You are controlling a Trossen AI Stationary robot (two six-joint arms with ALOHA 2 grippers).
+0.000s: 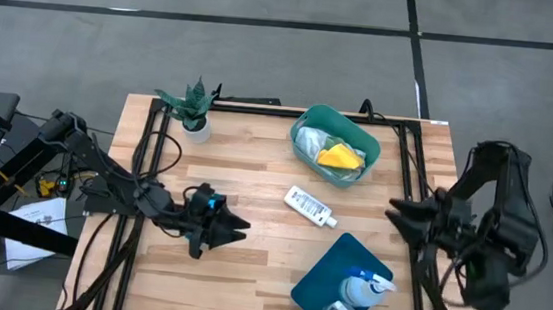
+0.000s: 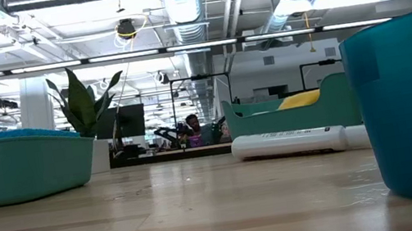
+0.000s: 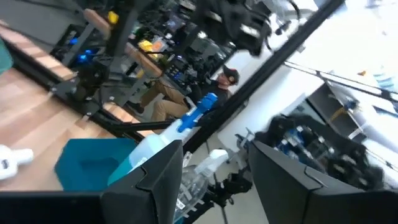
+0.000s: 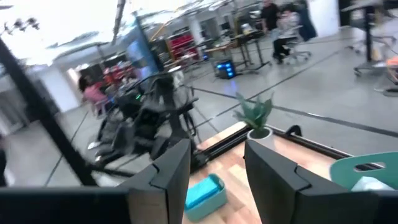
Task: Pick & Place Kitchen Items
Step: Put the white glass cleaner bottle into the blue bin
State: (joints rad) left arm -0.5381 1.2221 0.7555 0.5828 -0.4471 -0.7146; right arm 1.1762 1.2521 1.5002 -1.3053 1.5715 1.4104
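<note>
My left gripper (image 1: 233, 229) hung open and empty near the table's (image 1: 246, 273) left-middle. The small white bottle (image 1: 310, 206) lay centrally, toward my right, long axis diagonal; my right gripper (image 1: 399, 214), also open, sat about equally near.

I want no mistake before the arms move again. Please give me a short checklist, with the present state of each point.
1. Left pincer open and empty: ok, a gap shows between its fingers.
2. Right pincer open and empty: ok.
3. White bottle free to pick: ok, it lies alone on the table, between the two arms.
4. Teal tub has room: cannot tell; a yellow cloth and a pale item already lie inside.
5. Spray bottle upright: not ok, it lies in the blue tray.
</note>
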